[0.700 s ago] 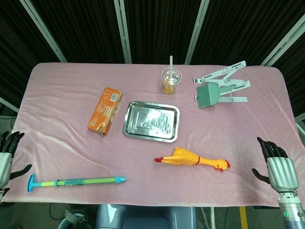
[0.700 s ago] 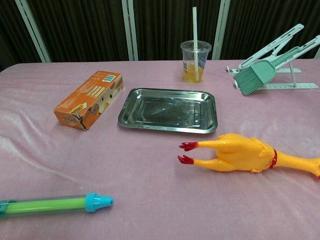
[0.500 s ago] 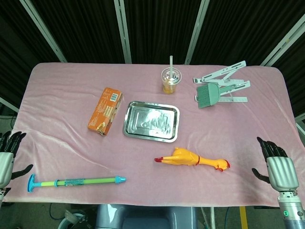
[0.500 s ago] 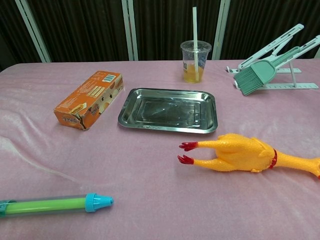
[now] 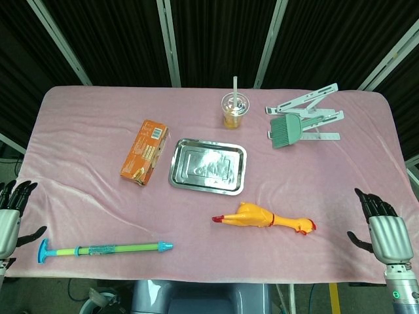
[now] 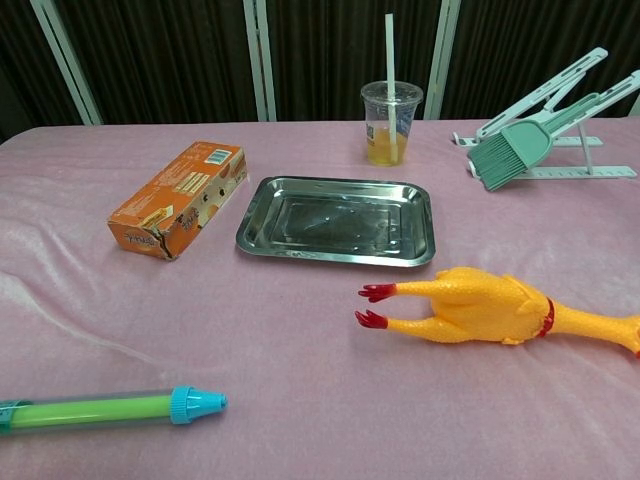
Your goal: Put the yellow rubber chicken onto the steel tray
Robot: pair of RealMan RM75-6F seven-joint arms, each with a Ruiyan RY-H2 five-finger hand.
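Note:
The yellow rubber chicken [image 5: 263,218] [image 6: 480,306] lies on its side on the pink cloth, red feet pointing left, just in front of the tray's right end. The steel tray [image 5: 209,166] [image 6: 340,220] sits empty at the table's middle. My right hand [image 5: 384,232] hovers off the table's front right corner, fingers apart, holding nothing, well to the right of the chicken. My left hand [image 5: 9,216] is at the front left edge, fingers spread and empty. Neither hand shows in the chest view.
An orange carton [image 5: 144,152] lies left of the tray. A plastic cup with a straw [image 5: 234,110] stands behind it. A green brush [image 5: 287,131] leans on a white stand [image 5: 313,111] at the back right. A green and blue syringe toy [image 5: 105,249] lies front left.
My left hand has stayed almost still at the table edge. The right hand has stayed in place. Nothing on the table has moved.

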